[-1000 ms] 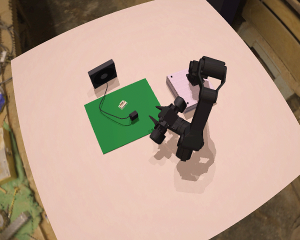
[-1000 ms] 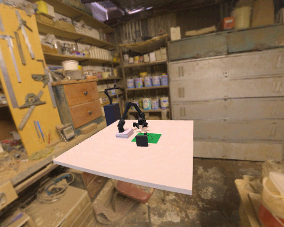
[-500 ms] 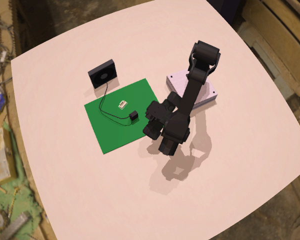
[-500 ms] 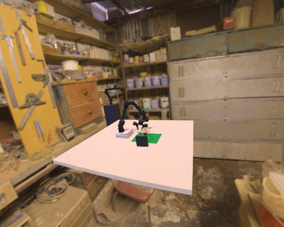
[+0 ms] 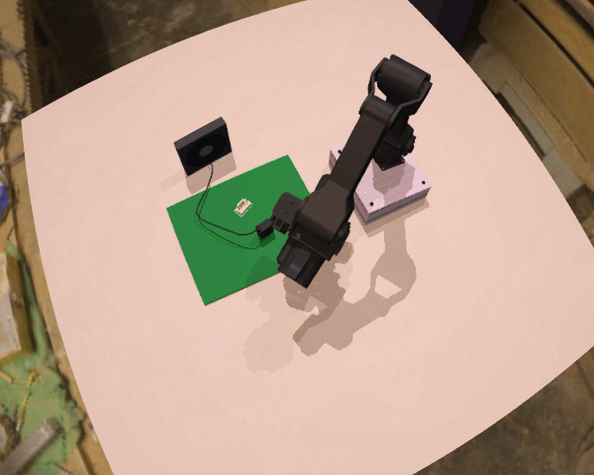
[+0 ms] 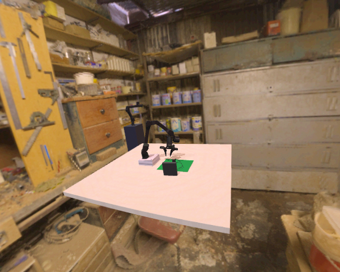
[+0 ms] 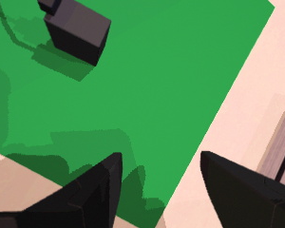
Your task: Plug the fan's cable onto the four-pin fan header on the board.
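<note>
The black plug (image 5: 263, 229) (image 7: 78, 33) sits on the green board (image 5: 210, 278) (image 6: 188, 165) (image 7: 157, 90), apart from the header, with its cable at one side. The white four-pin header (image 5: 243, 206) is bare in the top view, between plug and fan; it is outside the wrist view. The black fan (image 5: 205, 146) (image 6: 170, 169) stands upright beside the board, its cable looping over the board to the plug. My gripper (image 6: 168, 155) (image 7: 161, 159) points down above the board's edge, open and empty, with the plug off to one side of the fingers. In the top view the arm hides the fingertips.
The arm's pale base block (image 5: 389, 196) (image 6: 148, 160) stands on the table (image 5: 389, 357) (image 6: 193, 199) beside the board. The loose cable (image 5: 226, 231) crosses the board between the fan and plug. A second arm (image 6: 131, 112) stands on a dark pedestal behind the table.
</note>
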You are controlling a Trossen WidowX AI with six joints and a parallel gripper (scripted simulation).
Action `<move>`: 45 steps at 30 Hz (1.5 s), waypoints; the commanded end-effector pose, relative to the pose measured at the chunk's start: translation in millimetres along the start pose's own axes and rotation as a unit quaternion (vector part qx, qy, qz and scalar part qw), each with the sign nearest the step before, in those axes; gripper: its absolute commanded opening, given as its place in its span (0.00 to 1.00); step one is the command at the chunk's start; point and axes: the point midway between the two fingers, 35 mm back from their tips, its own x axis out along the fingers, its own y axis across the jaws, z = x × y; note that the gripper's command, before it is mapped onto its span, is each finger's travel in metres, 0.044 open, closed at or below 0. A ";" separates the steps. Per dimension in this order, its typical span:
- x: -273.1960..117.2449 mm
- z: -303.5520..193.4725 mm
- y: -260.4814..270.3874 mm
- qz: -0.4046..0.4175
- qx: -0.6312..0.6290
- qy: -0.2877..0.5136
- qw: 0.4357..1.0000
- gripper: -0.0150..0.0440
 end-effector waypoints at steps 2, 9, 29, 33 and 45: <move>-8.1 3.2 5.1 0.042 -0.021 0.053 0.998 0.60; -20.5 10.4 12.6 0.110 -0.057 0.113 0.986 0.60; -60.0 74.9 8.4 0.182 -0.337 0.090 0.919 1.00; -77.3 106.7 -3.2 0.199 -0.469 0.061 0.858 1.00; -83.3 117.8 -8.6 0.204 -0.514 0.049 0.831 1.00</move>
